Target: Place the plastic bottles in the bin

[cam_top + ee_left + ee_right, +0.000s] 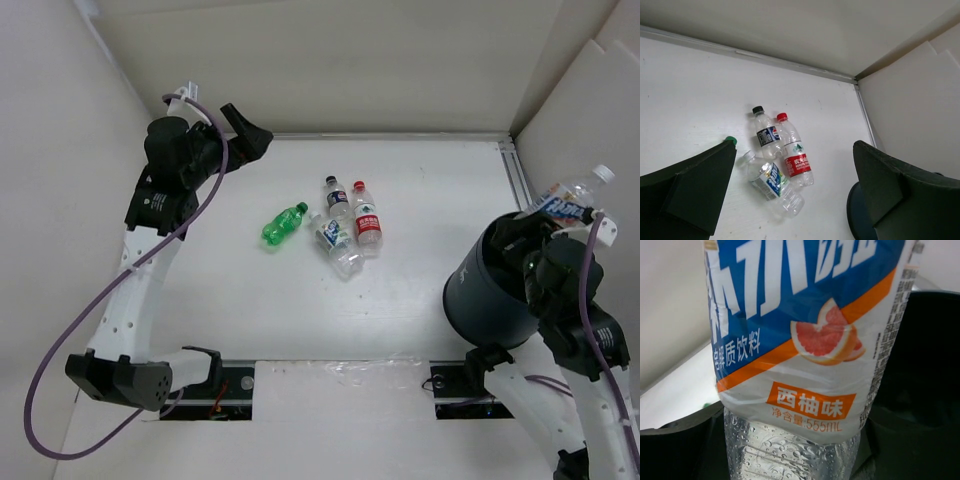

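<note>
Clamping a clear bottle with a blue, orange and grapefruit label [805, 340] in the right gripper [560, 225], jaws closed on its body, cap end tilted up and away. Holding it just above the far rim of the bin [490, 290]. Keeping the left gripper [250, 135] raised well left of the bin, jaws spread wide. Counting 4 more bottles flat on the table [420, 180], all left of the bin. Nearest the bin, the red-labelled bottle [367, 222], touching the black-capped bottle [335, 200] and the blue-and-white-labelled bottle [338, 245] in 1 cluster. Farthest from the bin, apart from that cluster, the green bottle [284, 224].
</note>
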